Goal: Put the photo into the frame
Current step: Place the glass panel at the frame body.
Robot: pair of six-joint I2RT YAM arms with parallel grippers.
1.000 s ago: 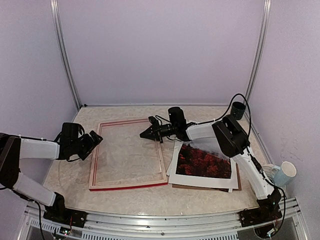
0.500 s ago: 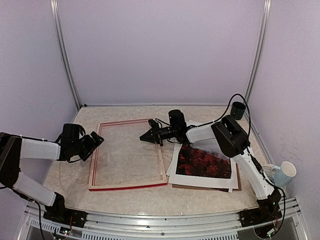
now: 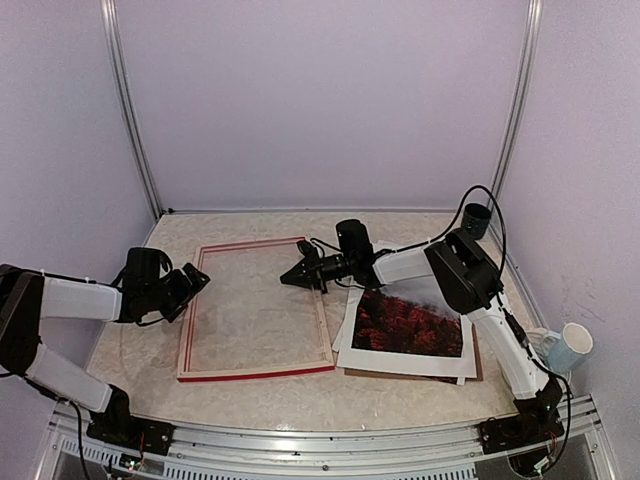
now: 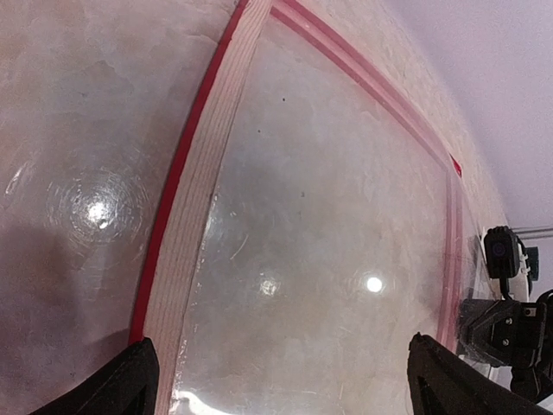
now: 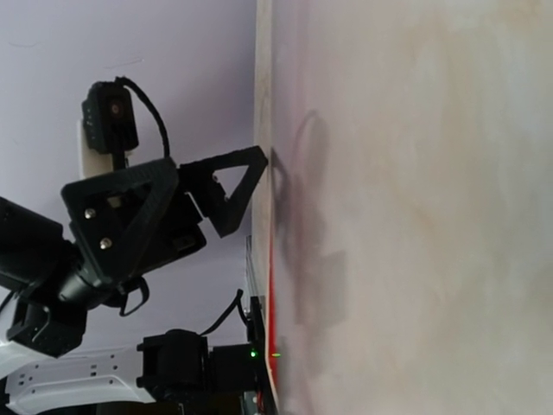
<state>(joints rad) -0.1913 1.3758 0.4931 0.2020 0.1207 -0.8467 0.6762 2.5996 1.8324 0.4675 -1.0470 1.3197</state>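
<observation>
Left end effector (image 3: 195, 282), fingers spread wide and empty, hangs at the left rail of the red frame (image 3: 255, 372), lying flat and unfilled on the surface (image 3: 300, 405). Toward the near right corner, the autumn photo (image 3: 408, 327) rests atop white sheets (image 3: 343, 345), ungrasped. Farther back, the right end effector (image 3: 287, 277), pinched together on the clear cover, points low over the frame's far right corner; the whole insertion appears yet to come.

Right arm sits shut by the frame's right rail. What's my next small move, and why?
Probably keep the right gripper where it is and hold it shut. It is shut on the clear cover near the right rail of the frame, while the photo lies untouched outside it.
</observation>
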